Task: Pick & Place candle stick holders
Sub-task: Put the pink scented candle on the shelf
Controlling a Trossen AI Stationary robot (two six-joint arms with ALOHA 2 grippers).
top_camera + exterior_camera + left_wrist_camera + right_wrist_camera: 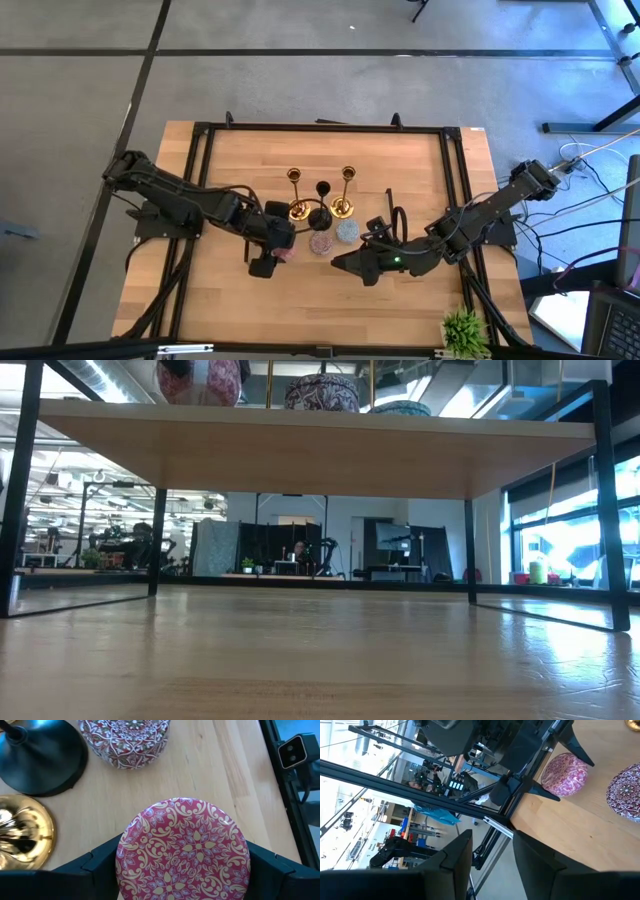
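Pink round between my left fingers

Fingers (100, 860) of my left tool (272, 250) stand on either side of the pink round (182, 847), one dark pad against each flank, spread wide and closed on it. In the left wrist view its patterned lid, red-pink with pale gold scrollwork, fills the space between them, and it sits on the wooden surface (240, 300).

Just beyond it lie the mauve round (125, 742), the flared foot of the black candle stick holder (42, 760) and, beside that, the shiny foot of a gold candle stick holder (22, 837). Seen from above, the three squat rounds form a short row: pink under my left tool, mauve (320, 243) in the middle, pale blue (347, 232) on the far end. Behind that row stand the three stems, one gold (297, 193), the black (322, 203) and the second gold (346, 190), close together near the middle of the surface.

My right tool (350, 265) hangs high over the surface, to the side of the pale blue round and apart from it. Its fingers (455, 862) are part open with nothing between them.

A small green plant (465, 330) sits at the near right corner.
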